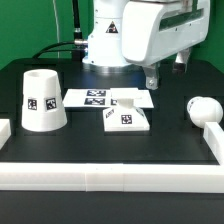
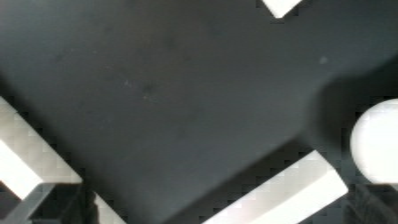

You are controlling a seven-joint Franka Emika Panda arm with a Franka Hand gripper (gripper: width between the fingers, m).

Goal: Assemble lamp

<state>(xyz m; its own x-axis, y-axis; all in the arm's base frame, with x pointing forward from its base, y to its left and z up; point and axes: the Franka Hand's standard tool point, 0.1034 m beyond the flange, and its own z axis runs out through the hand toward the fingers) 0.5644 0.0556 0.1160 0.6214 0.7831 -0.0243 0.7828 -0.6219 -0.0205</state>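
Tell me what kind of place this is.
Most likely a robotics lab test bench. A robot arm stands over a black table fenced by white border rails, and the marker board, shade and base carry printed square tags.

Table (image 1: 100,148) reads matt black, faintly grainy. On the table, the shade (image 1: 44,100), base (image 1: 127,118) and bulb (image 1: 203,108) look like smooth white plastic with a soft sheen. Arm casing (image 1: 130,35) behind the table: glossier white plastic.
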